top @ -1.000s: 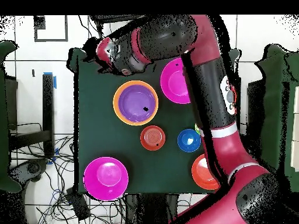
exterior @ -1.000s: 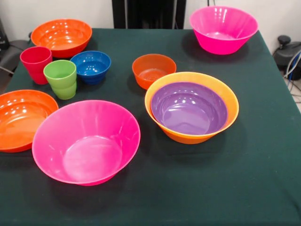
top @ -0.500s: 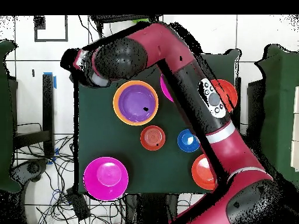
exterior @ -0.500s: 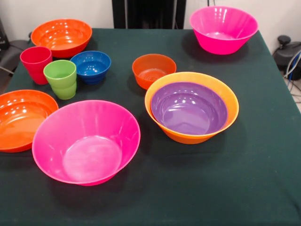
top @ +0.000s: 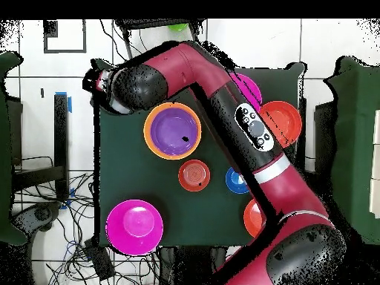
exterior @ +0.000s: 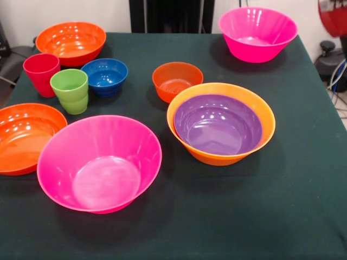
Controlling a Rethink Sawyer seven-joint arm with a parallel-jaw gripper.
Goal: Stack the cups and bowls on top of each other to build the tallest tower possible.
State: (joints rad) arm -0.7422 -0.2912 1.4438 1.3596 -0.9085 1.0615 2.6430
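Observation:
All bowls sit upright on the dark green cloth. A purple bowl (exterior: 217, 125) (top: 174, 130) is nested in the large orange bowl (exterior: 260, 111) (top: 151, 119); no tower stands in view. One hot pink bowl (exterior: 99, 162) is near, another (exterior: 257, 32) (top: 134, 226) far right. The red cup (exterior: 40, 73) and green cup (exterior: 70, 90) stand by the blue bowl (exterior: 104, 76). A small red-orange bowl (exterior: 177, 80) (top: 194, 175) is mid-table. Overhead, the gripper (top: 98, 80) hangs at the arm's end over the table's upper left corner, clear of every bowl.
Two shallow red-orange bowls (exterior: 70, 42) (exterior: 24, 138) sit at the left side. The red arm (top: 245, 126) crosses the overhead view diagonally and hides the cups and parts of several bowls. A piece of the arm (exterior: 333, 16) shows at the front view's top right.
The arm has come lower, its end still near the upper left corner overhead. A red piece of it now shows in the front view. No bowl or cup has moved.

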